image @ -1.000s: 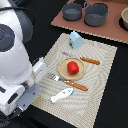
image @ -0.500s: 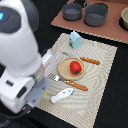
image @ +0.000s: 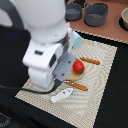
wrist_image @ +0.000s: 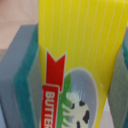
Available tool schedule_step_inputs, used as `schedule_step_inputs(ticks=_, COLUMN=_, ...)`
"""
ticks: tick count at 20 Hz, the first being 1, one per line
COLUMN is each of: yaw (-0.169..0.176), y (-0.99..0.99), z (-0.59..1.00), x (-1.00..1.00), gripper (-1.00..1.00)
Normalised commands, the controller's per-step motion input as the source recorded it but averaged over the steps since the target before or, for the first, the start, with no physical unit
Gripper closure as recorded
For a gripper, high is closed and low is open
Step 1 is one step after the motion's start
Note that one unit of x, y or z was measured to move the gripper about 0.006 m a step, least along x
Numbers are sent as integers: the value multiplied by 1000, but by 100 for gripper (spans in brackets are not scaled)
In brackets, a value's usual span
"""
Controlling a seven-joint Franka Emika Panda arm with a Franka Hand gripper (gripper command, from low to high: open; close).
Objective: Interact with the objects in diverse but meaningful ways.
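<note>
In the wrist view a yellow box (wrist_image: 82,45) with a red banner reading "BUTTER" and a cow picture fills the frame. It stands between my gripper's (wrist_image: 75,75) grey, teal-edged pads (wrist_image: 22,75), which press on both of its sides. In the exterior view my arm (image: 47,45) hides the box. A red tomato (image: 77,66) lies on the plate just at the exterior view's right of the arm. A white fish (image: 62,95) lies nearer the mat's front. A light-blue carton (image: 78,40) shows behind the arm.
A tan plate (image: 73,74) with orange-handled cutlery (image: 90,61) lies on a beige striped mat (image: 102,85). Two grey pots (image: 96,14) and a bowl (image: 125,19) stand at the back on the brown surface.
My arm has swung toward the exterior view's right and over the mat. It now covers the carton's side and part of the plate.
</note>
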Motion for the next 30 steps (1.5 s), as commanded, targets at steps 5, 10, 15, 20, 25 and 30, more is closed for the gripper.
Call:
schedule_step_inputs(ticks=5, yaw=24, y=706, z=342, x=730, gripper=100)
schedule_step_inputs(ticks=10, yaw=28, y=723, z=258, x=669, gripper=100)
schedule_step_inputs(ticks=15, yaw=36, y=745, z=197, x=617, gripper=100)
schedule_step_inputs(ticks=20, yaw=41, y=771, z=81, x=539, gripper=100)
schedule_step_inputs(ticks=25, yaw=44, y=748, z=-3, x=467, gripper=100)
schedule_step_inputs(ticks=30, yaw=33, y=449, z=-68, x=380, gripper=100)
